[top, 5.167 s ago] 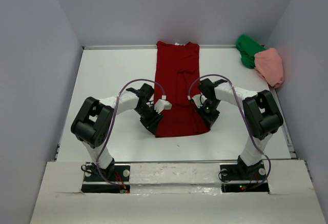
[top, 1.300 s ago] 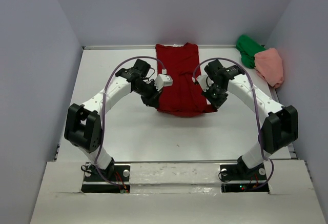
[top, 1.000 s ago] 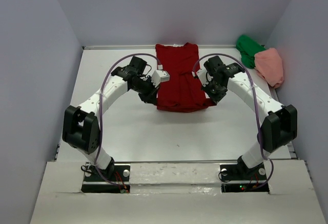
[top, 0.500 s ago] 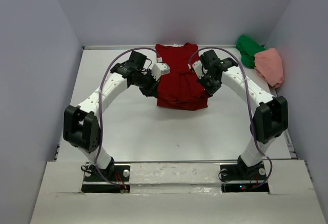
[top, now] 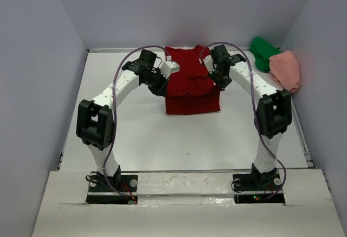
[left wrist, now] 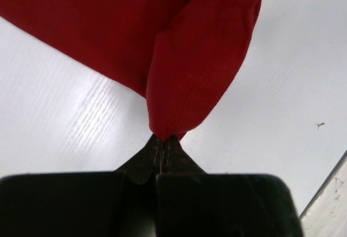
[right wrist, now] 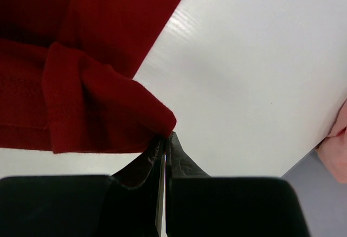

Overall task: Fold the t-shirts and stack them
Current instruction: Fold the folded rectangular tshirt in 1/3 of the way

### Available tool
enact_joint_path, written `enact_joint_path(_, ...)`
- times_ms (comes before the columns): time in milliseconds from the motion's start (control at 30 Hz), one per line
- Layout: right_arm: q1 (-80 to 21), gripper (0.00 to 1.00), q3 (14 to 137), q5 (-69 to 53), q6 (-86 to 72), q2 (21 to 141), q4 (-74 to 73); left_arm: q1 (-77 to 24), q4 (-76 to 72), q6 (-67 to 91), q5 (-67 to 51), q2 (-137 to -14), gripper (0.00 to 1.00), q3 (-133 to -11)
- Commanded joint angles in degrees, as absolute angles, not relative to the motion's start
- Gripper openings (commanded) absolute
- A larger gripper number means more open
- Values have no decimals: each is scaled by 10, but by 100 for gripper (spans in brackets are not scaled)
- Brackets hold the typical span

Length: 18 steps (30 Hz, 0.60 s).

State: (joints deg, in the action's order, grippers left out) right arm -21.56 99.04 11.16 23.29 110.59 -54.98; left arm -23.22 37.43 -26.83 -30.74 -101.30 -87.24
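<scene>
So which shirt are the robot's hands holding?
The dark red shirt: the left hand and right hand each pinch an edge of it. The green shirt and pink shirt lie bunched in the far right corner, untouched.

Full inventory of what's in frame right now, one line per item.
red t-shirt: 1, dark red, far middle of table, partly doubled over
green t-shirt: 1, bright green, crumpled, far right corner
pink t-shirt: 1, salmon pink, crumpled, against the green one
table: 1, white
walls: 3, grey, around table
left arm, right arm: white and black, flanking red t-shirt
left gripper: black, shut on red t-shirt
right gripper: black, shut on red t-shirt
</scene>
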Motion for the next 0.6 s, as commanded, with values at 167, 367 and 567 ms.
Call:
enact_joint_path(167, -188, 0, 1081, 121, 257, 1163, -519, -207, 355, -252, -288, -1063, 0, -944)
enact_joint_path(367, -188, 0, 1132, 118, 267, 1203, -519, -200, 359, -257, -289, -1105, 0, -986)
enact_joint_path(567, -188, 0, 1194, 120, 280, 1253, -521, -198, 356, -264, -285, -1145, 0, -1019)
